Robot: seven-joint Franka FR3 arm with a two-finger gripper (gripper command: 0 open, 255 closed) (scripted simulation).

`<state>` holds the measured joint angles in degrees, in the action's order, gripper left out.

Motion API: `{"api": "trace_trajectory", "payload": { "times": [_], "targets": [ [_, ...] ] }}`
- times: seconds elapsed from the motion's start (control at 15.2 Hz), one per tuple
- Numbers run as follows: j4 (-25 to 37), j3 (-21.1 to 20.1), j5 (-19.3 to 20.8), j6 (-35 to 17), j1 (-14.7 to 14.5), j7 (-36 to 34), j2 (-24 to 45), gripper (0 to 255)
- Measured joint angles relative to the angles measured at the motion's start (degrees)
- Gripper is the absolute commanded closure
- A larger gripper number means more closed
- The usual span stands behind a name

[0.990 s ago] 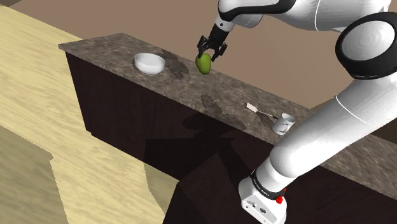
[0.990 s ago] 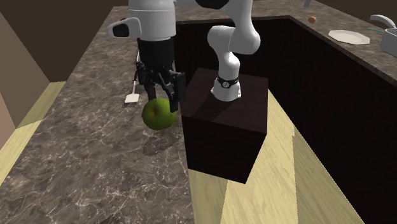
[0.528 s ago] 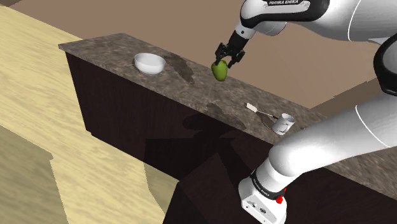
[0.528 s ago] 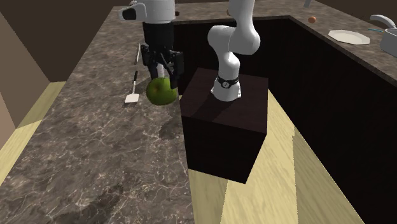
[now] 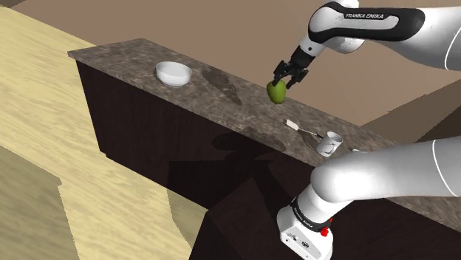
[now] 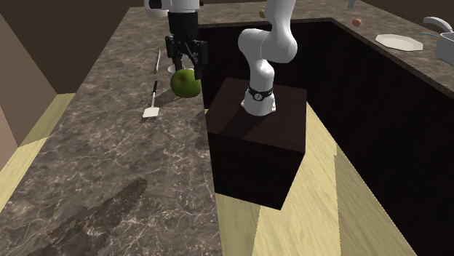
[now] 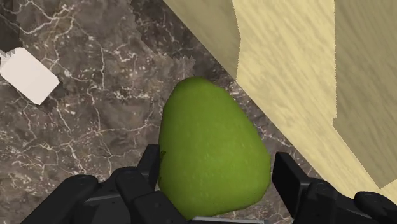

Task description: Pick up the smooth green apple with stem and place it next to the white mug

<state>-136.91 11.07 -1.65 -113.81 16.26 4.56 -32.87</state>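
Green apple [image 7: 210, 149] clasped in end effector [image 7: 216, 184]

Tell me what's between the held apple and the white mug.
Nothing upright. A white spatula lies flat on the counter beside the mug, blade toward the apple; the pincer holds the apple above the counter, clear of it.

This is a home kitchen. A long counter [image 5: 125, 57] with a dark, white-veined stone-look top runs over dark cabinet fronts [image 5: 148, 125], and a pale wood-plank floor [image 5: 66, 148] lies beside it. On that counter stand a white bowl [image 5: 173, 72] and a white mug [image 5: 329, 143], with a white spatula [image 6: 153, 94] lying near the mug. Across the floor from the counter, a second worktop [image 6: 415, 60] carries a white plate [image 6: 399, 41] and what looks like a tap [image 6: 436, 22].
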Motion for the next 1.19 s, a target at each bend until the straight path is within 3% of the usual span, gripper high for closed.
{"api": "trace_trajectory", "payload": {
  "times": [0.73,1.19],
  "targets": [
    [-6.8,8.8,7.2,9.0,7.8,10.9,-15.3,255],
    [-6.5,16.4,13.0,14.2,13.0,19.8,-20.2,255]
  ]
}}
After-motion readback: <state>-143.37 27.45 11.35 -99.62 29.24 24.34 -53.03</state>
